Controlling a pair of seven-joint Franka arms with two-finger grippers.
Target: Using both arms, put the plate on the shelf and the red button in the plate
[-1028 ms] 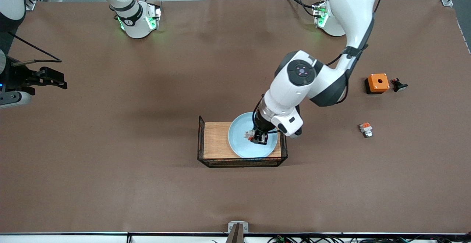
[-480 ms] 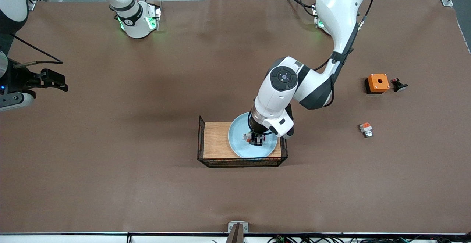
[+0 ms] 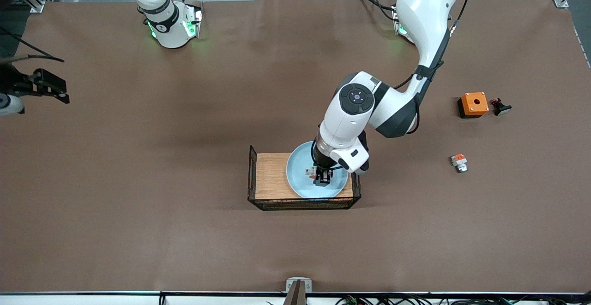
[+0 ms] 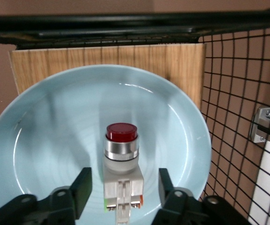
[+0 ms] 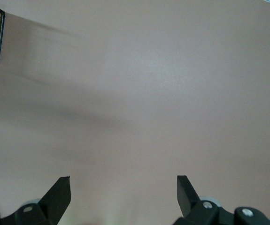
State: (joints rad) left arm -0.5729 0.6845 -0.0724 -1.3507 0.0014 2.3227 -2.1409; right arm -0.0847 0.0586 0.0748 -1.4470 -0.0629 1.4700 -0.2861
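The pale blue plate [image 3: 298, 178] lies in a wire basket with a wooden floor [image 3: 270, 176]. The red button [image 3: 312, 172] lies on the plate's middle; the left wrist view shows its red cap, silver ring and white body [image 4: 121, 154] on the plate [image 4: 45, 140]. My left gripper [image 3: 322, 179] is low over the plate and open. Its fingers [image 4: 83, 187] stand on either side of the button's body with a gap at each side. My right gripper [image 3: 57, 93] is open and empty, over the right arm's end of the table; its view shows only bare table between its fingertips [image 5: 64, 187].
The basket's black wire walls [image 3: 251, 176] rise round the plate. Toward the left arm's end of the table lie an orange square box with a hole [image 3: 473, 104], a small black piece [image 3: 500, 107] beside it, and a stubby orange-and-white switch piece [image 3: 459, 162].
My left gripper has opened round the button at the plate's middle. My right gripper has drawn back toward the table's edge at the right arm's end.
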